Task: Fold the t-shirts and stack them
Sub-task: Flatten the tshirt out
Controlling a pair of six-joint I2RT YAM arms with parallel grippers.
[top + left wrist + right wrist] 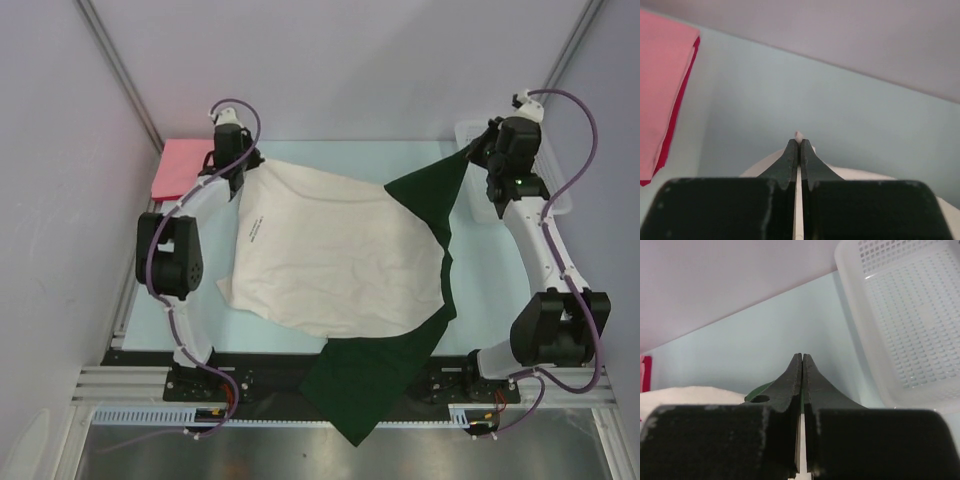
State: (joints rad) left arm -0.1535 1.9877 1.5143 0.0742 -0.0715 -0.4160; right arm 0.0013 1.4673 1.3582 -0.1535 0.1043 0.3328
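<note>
1. Top view:
   - The cream-and-green shirt (330, 250) lies spread open and unfolded. One green part hangs over the near edge of the table (330, 158).
   - The left gripper (240, 166) sits at the shirt's far left corner. The right gripper (478, 152) sits at its far right green tip, which is drawn out toward it.
   - The pink shirt (178, 168) lies folded just left of that far left corner.
   - The basket (562, 198) stands right of the shirt.

2. Left wrist view:
   - The left gripper (799, 145) is closed, with a sliver of cream cloth pinched between its tips.
   - The pink shirt (662, 90) lies off to the left.

3. Right wrist view:
   - The right gripper (802, 360) is closed, with green cloth showing just behind its fingers. It appears to be clamped on the shirt's edge.
   - The basket (905, 315) is to the right.

4. Progress: one shirt is folded. The printed one still needs every fold, and then the two need stacking.
</note>
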